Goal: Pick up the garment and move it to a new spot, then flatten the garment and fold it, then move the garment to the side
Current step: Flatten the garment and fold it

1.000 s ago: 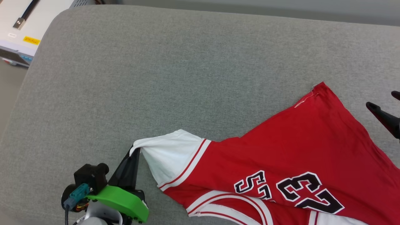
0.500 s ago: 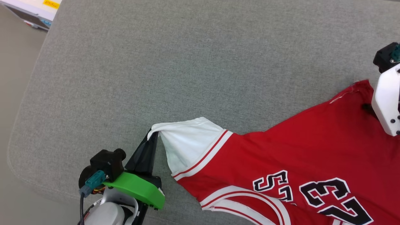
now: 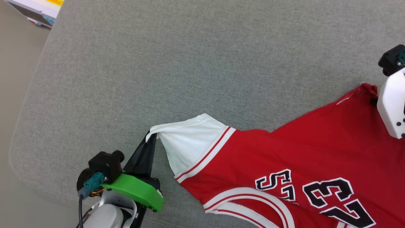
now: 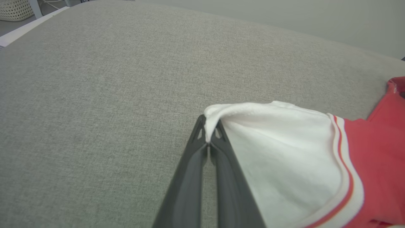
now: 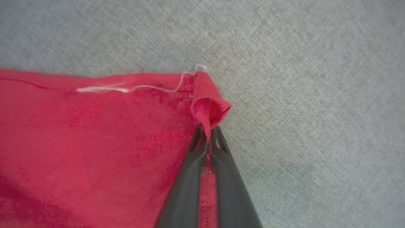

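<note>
You see the left gripper (image 3: 152, 137) at the near left, its fingers pressed together on the edge of the white sleeve (image 3: 190, 142). The garment (image 3: 300, 148) lies spread on the grey cushion (image 3: 190, 57), running from that sleeve toward the right. At its far right corner, the right gripper (image 5: 208, 139) pinches the red hem (image 5: 208, 104), which curls just beyond the fingertips.

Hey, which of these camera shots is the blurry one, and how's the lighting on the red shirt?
Right wrist view: soft all over, the garment smeared and the cushion weave fuzzy around the right gripper. Left wrist view: crisp, with weave and hem stitching clear at the left gripper. Head view: sharp, evenly lit, no glare, just a faint shadow beside the white sleeve.
</note>
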